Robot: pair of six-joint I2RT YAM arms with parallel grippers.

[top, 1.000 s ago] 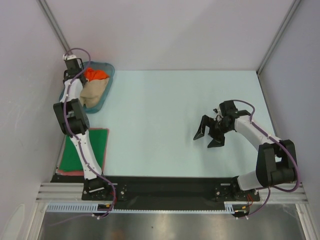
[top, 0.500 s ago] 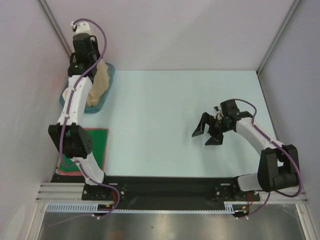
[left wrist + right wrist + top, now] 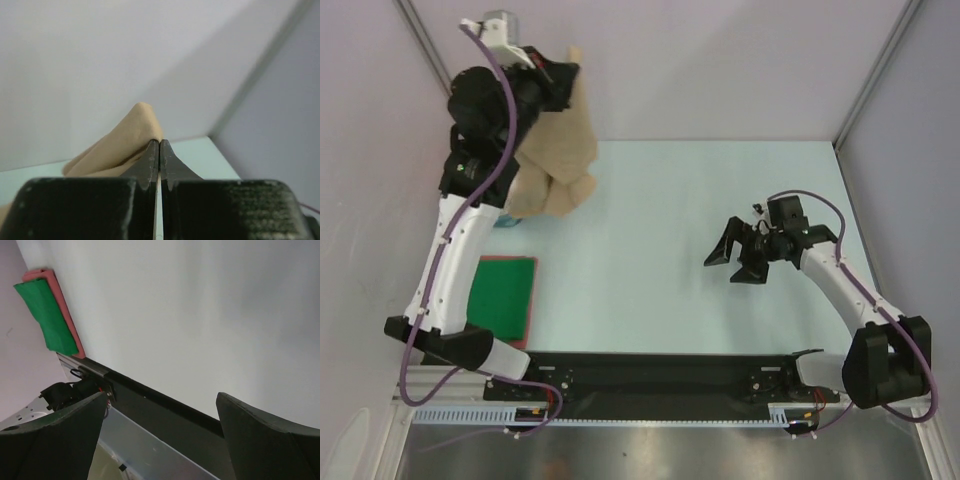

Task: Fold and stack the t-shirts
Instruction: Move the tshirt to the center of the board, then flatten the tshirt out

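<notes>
The left tool (image 3: 159, 150) clamped on the tan-beige t-shirt (image 3: 560, 150), cloth hanging beneath it; right tool (image 3: 727, 268) spread wide, empty.

The teal basket (image 3: 504, 223) is almost wholly hidden behind the hanging tan-beige t-shirt (image 3: 560, 150) and left arm (image 3: 455, 250).

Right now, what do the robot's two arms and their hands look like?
Both the left arm and the right arm have white tubular links joined by chunky black joints, with a thin purple cable looping along each. The left hand and right hand are black, each with two wedge-shaped fingers tapering to a point.
</notes>
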